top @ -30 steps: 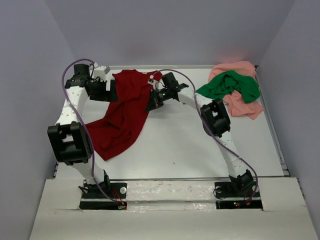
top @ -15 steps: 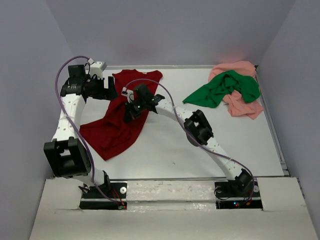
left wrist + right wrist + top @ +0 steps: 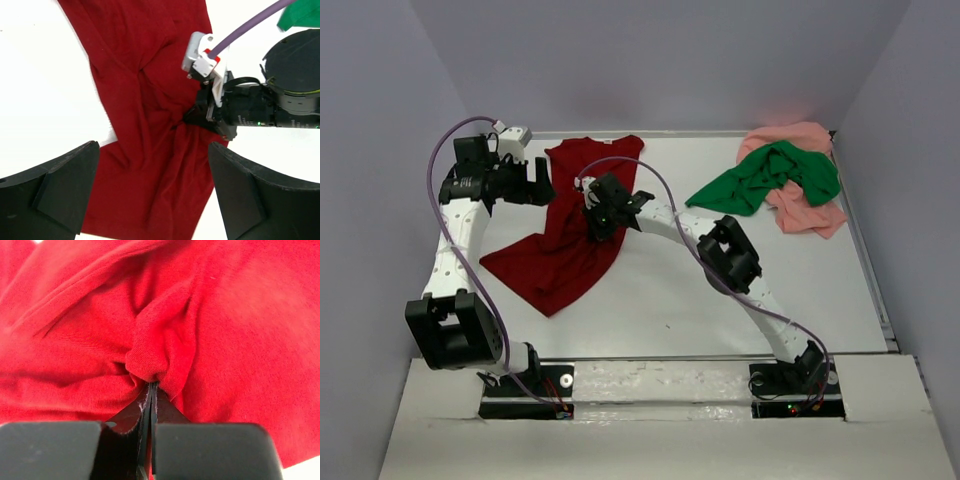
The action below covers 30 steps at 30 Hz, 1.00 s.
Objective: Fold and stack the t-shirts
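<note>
Dark red t-shirt (image 3: 560, 255) is pinched tight in your right gripper (image 3: 151, 386); your left gripper (image 3: 153, 147) gapes wide over it, holding nothing.

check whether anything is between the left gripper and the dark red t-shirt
Nothing visible does. The open left gripper hangs over the left edge of the dark red t-shirt, and its wrist view shows cloth, bare table and the right gripper below. The one thing nearby is the right gripper, shut on a fold in the shirt's middle.
</note>
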{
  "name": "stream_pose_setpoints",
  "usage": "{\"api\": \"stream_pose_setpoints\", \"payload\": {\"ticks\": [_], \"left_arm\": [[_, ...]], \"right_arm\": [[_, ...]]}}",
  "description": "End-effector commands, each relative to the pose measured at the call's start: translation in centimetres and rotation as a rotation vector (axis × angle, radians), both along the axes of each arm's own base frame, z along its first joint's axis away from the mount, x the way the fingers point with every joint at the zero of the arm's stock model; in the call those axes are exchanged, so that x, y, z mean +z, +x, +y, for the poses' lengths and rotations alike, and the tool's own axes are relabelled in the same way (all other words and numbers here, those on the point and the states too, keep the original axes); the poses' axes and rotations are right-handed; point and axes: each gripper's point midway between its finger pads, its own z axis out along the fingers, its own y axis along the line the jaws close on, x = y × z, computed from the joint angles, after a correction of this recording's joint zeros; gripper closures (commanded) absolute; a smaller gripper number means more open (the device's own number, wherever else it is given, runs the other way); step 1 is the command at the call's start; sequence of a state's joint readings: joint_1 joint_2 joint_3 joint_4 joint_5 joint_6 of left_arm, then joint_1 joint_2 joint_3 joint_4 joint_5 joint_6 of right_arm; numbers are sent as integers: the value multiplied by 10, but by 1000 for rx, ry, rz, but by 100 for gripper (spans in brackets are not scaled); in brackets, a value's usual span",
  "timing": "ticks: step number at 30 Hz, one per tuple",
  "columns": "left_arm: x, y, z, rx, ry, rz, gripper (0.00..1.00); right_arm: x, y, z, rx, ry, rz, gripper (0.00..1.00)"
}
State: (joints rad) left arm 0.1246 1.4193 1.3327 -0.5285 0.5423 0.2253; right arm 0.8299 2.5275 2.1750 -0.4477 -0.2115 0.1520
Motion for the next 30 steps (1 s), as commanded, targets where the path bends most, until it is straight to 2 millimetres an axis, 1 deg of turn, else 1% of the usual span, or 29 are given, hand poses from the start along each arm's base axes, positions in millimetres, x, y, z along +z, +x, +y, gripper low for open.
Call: {"api": "stream_pose_setpoints", "payload": {"ticks": [1,2,3,4,5,6,9,10,12,13,14,15,17,18,20,21,23,24,26,27,28,29,30], "left_arm": [[18,-5,-6,-16,-20,-61,1],[18,-6,-8,-25,-26,-58,1],[18,-7,-9,-27,-31,-56,1],[20,-7,-10,-30,-31,-59,1],[19,-7,-9,-29,-34,-57,1],[21,-8,-11,-33,-35,-60,1],[21,-10,-15,-45,-48,-51,1],[21,-10,-17,-53,-55,-50,1],[20,-12,-19,-56,-61,-40,1],[19,-13,-22,-63,-62,-35,1],[19,-13,-22,-63,-62,-35,1],[19,-14,-25,-69,-64,-34,1],[14,-14,-28,-73,-64,-24,1],[12,-14,-32,-80,-66,-22,1],[8,-14,-35,-87,-70,-16,1],[5,-14,-38,-97,-73,-6,1],[4,-15,-41,-109,-76,3,1],[3,-15,-42,-115,-72,9,1],[1,-17,-45,-132,-68,26,1],[-3,-17,-46,-138,-67,43,1],[-5,-23,-49,-171,-67,65,1],[-5,-21,-52,-197,-69,60,1],[-14,-26,-55,-217,-76,109,1]], "right_arm": [[13,33,-48,-111,-136,-152,100],[15,34,-57,-124,-139,-145,100],[21,43,-68,-149,-135,-147,100],[17,47,-76,-164,-145,-141,100],[18,52,-83,-176,-147,-141,100],[20,62,-98,-207,-149,-139,100],[24,81,-127,-272,-171,-155,100],[23,92,-144,-304,-181,-158,100],[23,103,-163,-334,-204,-176,100],[23,113,-182,-367,-221,-184,100],[23,113,-183,-363,-224,-187,100],[24,122,-199,-394,-230,-190,100],[27,127,-214,-411,-232,-196,100],[28,126,-214,-399,-213,-184,100],[37,119,-209,-373,-177,-173,100],[41,110,-196,-308,-118,-143,100],[47,103,-188,-299,-67,-107,100],[49,95,-179,-255,-29,-71,100],[48,89,-177,-262,-13,-33,100],[44,77,-167,-220,-2,11,100],[42,69,-160,-207,-2,37,100],[39,64,-159,-196,-2,59,100],[36,48,-148,-138,19,112,100]]}}
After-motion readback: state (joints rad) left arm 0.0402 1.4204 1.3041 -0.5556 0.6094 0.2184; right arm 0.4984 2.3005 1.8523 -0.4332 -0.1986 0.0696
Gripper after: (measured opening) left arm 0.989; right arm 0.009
